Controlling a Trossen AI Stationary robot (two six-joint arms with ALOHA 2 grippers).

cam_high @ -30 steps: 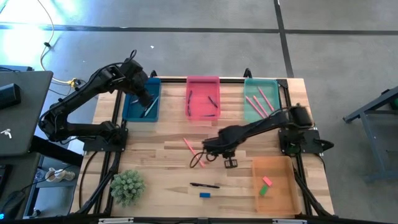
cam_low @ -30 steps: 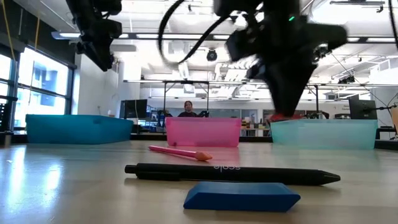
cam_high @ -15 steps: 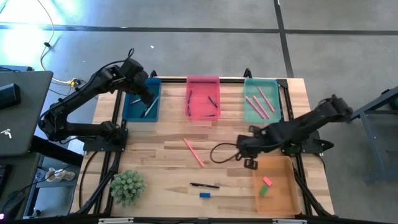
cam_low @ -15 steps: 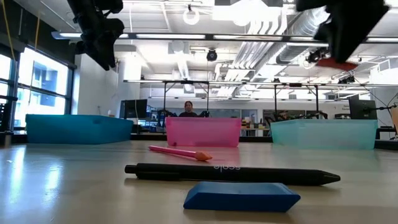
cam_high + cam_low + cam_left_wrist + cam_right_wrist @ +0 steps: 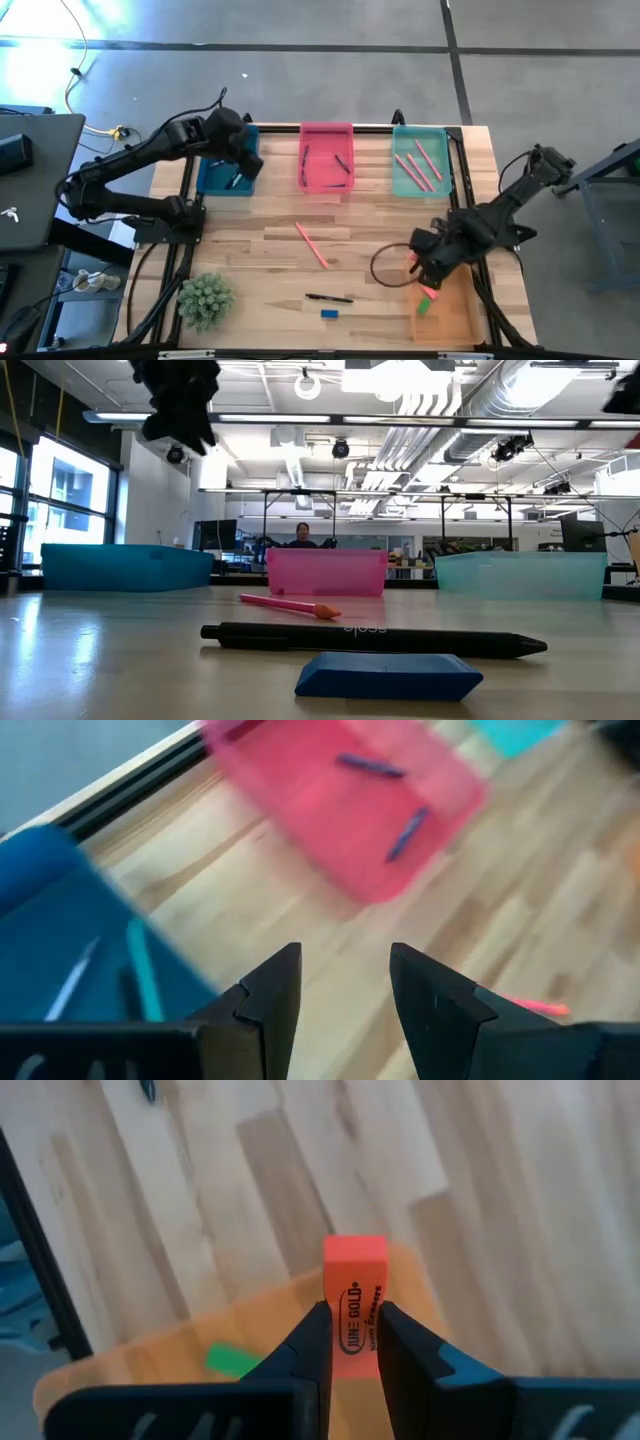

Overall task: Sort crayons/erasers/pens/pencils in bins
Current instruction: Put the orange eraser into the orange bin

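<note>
orange-pink eraser (image 5: 354, 1312) is pinched in the closed right gripper (image 5: 350, 1342) above the orange bin (image 5: 455, 312), left gripper (image 5: 344, 982) is held open and empty, while pen (image 5: 329, 298), blue eraser (image 5: 329, 313) and pink stick (image 5: 311, 244) are left unsorted.

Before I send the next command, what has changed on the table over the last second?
The right gripper, shut on an orange-red eraser, swung from mid-table to over the far left corner of the orange bin. The left gripper, open, shifted slightly over the blue bin's right edge. The loose pen, blue eraser, pink stick and green eraser stayed put.
</note>
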